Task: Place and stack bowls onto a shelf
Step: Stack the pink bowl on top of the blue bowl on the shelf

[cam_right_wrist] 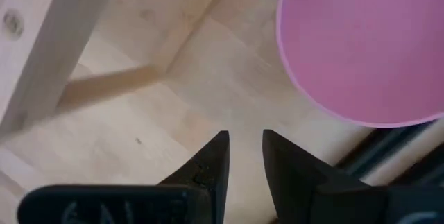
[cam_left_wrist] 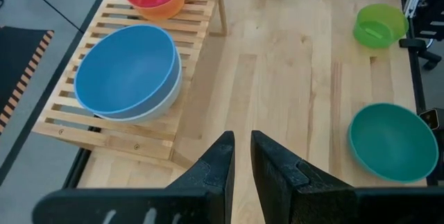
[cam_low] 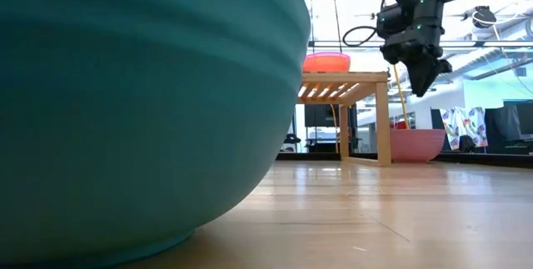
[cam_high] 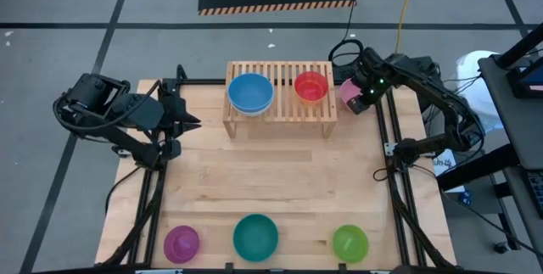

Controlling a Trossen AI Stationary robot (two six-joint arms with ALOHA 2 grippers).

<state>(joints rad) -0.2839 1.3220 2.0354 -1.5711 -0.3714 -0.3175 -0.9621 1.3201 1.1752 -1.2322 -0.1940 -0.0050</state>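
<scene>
1. High view: taking the shelf (cam_high: 280, 96) as landmark, the right gripper (cam_high: 366, 96) hangs just off its right end, above the pink bowl (cam_high: 349, 94), which sits on the table with a gap between it and the shelf leg.
2. In the right wrist view the right gripper (cam_right_wrist: 241, 156) has its fingers close together with a narrow gap, holding nothing; the pink bowl (cam_right_wrist: 361, 44) lies ahead of them, not between.
3. To do this pick well, I judge the fingers should straddle one wall of the bowl on the side away from the shelf leg, so the leg does not block the descent, then lift clear before swinging over the slats.
4. The left gripper (cam_left_wrist: 239, 158) waits to the shelf's left, fingers a slit apart, empty.
5. On the shelf, the blue bowl (cam_high: 250, 93) appears nested in a paler one at the left; the red bowl (cam_high: 310, 86) stands toward the right.
6. Well in front of the shelf sit the purple bowl (cam_high: 181, 242), teal bowl (cam_high: 255, 236) and green bowl (cam_high: 349, 242).
7. The bowls are smooth, thin-walled plastic, round, probably slippery; the shelf is pale slatted wood, the table (cam_high: 271, 181) planked wood.
</scene>
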